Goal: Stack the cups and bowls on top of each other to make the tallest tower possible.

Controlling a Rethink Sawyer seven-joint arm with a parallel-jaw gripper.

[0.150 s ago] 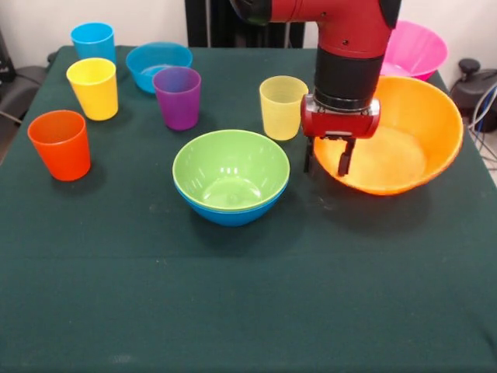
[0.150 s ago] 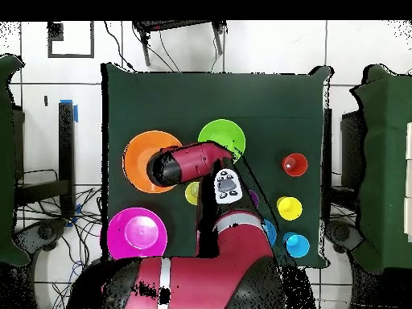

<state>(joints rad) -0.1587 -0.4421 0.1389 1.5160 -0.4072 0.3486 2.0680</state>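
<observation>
Tool (image 1: 328, 158) hangs at the near-left rim of the large orange-yellow bowl (image 1: 404, 144), one finger outside the wall, the other just inside; jaws nearly wide open straddling the rim, not visibly clamped. Nothing lifted — the bowl sits on the table (image 1: 248, 295), tipped toward the front camera.

Progress, big to small, placed off the tool in the front view:
- Large pink bowl (image 1: 419, 47): behind and to the right of the tool, loose, beyond the orange-yellow one.
- Large orange-yellow bowl: at the tool, loose.
- Green bowl (image 1: 231, 167): left of the tool and slightly nearer the camera, already nested in the medium blue bowl (image 1: 233, 211). That pair is the only stack so far.
- Small shallow blue bowl (image 1: 158, 62): well left and behind, loose.
- Cups, all loose and upright: pale yellow-green cup (image 1: 283, 106) just left of the tool, purple cup (image 1: 178, 97) further left, then yellow cup (image 1: 93, 87), blue cup (image 1: 93, 40) and orange cup (image 1: 60, 144) farthest left.

Judgement: early stage. One nest done out of ten pieces; three bowls and five cups left. Current step looks like a rim pinch on the orange-yellow bowl to carry it over to the green/blue pair.
</observation>
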